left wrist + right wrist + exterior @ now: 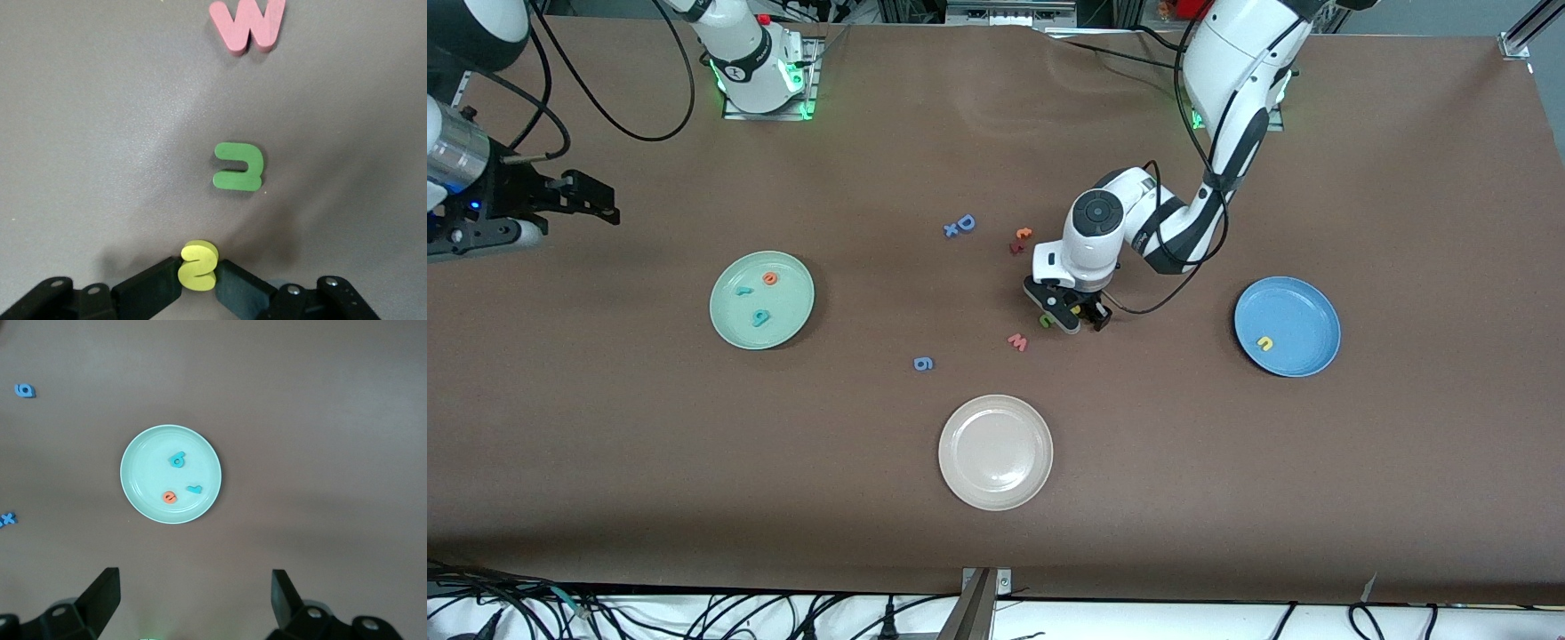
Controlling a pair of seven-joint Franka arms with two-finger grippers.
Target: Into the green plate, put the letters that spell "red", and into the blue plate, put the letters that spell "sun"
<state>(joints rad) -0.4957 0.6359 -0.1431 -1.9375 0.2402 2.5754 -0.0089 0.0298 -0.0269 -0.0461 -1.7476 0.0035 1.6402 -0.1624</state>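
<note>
Left gripper down at mid-table, fingers clamped on the yellow "s"; lift straight, sparing the green "n" beside it, toward the blue plate; right gripper moves, fingers apart

In the front view the left gripper covers most of the yellow "s", leaving a speck of yellow, and the green letter at its nine o'clock is in view. The red letter under the orange "t" is too small to read, perhaps an "x". The pink-red "w" is cropped at twelve o'clock in the left wrist view.
</note>
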